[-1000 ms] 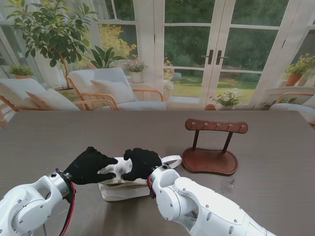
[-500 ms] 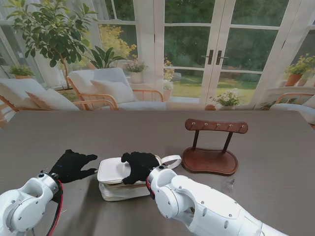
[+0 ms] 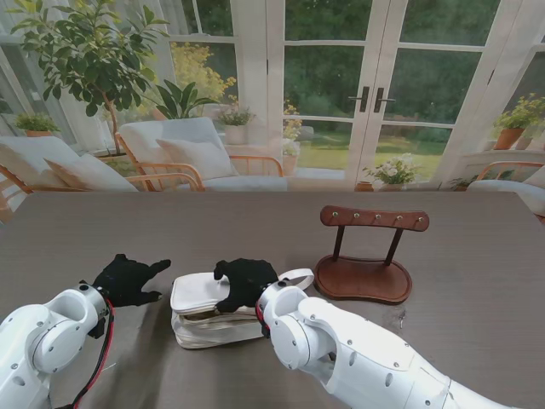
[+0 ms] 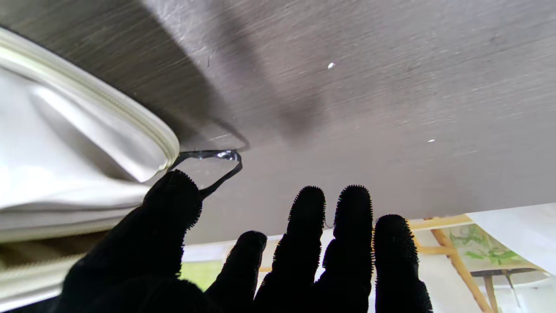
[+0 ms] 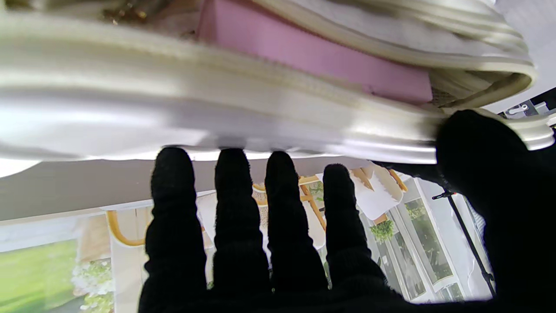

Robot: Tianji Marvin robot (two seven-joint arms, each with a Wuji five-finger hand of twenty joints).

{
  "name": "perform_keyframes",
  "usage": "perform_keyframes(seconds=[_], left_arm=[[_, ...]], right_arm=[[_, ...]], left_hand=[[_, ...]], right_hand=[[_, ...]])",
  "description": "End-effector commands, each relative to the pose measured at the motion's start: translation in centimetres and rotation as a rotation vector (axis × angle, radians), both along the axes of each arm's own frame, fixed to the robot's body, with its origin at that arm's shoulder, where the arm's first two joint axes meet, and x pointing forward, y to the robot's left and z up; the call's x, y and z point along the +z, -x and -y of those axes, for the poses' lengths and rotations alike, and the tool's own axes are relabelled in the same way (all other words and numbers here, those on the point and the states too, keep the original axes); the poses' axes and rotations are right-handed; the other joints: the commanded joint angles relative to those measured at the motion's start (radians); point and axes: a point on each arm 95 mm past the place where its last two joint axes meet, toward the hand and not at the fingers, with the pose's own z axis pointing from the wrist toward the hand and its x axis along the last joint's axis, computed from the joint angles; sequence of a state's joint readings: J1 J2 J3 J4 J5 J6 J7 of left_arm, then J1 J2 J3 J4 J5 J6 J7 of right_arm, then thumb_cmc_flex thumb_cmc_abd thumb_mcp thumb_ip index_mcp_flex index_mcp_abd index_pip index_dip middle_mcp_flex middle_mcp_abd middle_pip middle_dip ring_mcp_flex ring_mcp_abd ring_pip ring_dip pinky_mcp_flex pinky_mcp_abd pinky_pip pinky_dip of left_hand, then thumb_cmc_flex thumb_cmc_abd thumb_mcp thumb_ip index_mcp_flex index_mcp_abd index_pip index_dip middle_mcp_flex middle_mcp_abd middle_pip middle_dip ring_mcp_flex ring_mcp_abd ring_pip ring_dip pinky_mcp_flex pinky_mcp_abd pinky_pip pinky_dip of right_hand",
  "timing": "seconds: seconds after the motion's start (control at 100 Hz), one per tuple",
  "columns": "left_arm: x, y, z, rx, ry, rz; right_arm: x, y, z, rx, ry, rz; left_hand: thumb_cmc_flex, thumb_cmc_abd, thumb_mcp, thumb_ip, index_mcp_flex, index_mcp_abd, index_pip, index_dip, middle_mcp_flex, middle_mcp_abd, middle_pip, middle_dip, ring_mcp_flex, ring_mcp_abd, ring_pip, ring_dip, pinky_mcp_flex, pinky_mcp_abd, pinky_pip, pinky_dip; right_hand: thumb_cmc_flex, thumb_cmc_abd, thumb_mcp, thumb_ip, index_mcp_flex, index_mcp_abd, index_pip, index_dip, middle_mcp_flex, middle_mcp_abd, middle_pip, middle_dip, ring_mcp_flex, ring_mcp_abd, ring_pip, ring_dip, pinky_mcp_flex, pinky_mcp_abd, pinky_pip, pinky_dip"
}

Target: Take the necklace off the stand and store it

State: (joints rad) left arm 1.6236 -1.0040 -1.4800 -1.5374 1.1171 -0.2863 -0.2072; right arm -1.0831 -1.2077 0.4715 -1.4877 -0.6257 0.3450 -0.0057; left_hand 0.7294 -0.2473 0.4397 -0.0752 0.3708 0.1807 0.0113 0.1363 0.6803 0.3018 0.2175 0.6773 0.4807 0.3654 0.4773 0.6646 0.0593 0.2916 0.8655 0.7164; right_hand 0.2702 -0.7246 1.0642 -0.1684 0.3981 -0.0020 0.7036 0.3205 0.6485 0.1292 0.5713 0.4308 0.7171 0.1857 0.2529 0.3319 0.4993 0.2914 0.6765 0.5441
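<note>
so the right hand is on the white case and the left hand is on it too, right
Not quite. The right hand rests on the white case, but the left hand is off it, open over the table beside the case, as the stand view shows.

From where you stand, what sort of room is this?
It looks like a sunroom or garden room at home: glass French doors onto greenery, cushioned wooden armchairs, potted plants, and a dark wooden table in front of me.
</note>
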Motion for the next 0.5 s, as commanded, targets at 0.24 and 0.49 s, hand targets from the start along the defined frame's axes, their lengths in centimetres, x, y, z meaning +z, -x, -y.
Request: perform_keyframes(seconds=[0.24,0.49], left_arm=[[-1.5,-2.0,0.2,-0.025,-0.029,-0.077],[-1.9,-3.5,0.8,-0.032,-0.015,-0.076]], right_arm=[[-2.1,0.7,1.3,0.005,0.006,-0.05],[-2.6,1.2,1.9,0.037,0.004,-0.032]], left_hand=[[-0.045,-0.057,0.043,0.015,-0.115,-0.125,-0.024,-0.024,-0.096,-0.023,-0.005,-0.002,-0.078,-0.031,-0.035,-0.006,-0.053,-0.045,-0.064,0.009],[-0.061,-0.048,0.055,0.013,-0.164,-0.084,-0.034,-0.037,-0.114,-0.021,0.006,0.007,-0.083,-0.025,-0.036,-0.004,-0.053,-0.048,-0.072,0.016]], right_hand=[[0.03,-0.025,0.068,-0.008,0.03,-0.013,0.001,0.002,0.063,-0.032,0.009,0.034,0.139,-0.006,0.155,0.067,-0.145,-0.038,0.19,-0.075],[-0.039,-0.084,0.041,-0.016,-0.061,0.032,-0.037,-0.023,-0.01,-0.034,0.001,0.034,0.088,-0.001,0.144,0.068,-0.187,-0.037,0.181,-0.091]])
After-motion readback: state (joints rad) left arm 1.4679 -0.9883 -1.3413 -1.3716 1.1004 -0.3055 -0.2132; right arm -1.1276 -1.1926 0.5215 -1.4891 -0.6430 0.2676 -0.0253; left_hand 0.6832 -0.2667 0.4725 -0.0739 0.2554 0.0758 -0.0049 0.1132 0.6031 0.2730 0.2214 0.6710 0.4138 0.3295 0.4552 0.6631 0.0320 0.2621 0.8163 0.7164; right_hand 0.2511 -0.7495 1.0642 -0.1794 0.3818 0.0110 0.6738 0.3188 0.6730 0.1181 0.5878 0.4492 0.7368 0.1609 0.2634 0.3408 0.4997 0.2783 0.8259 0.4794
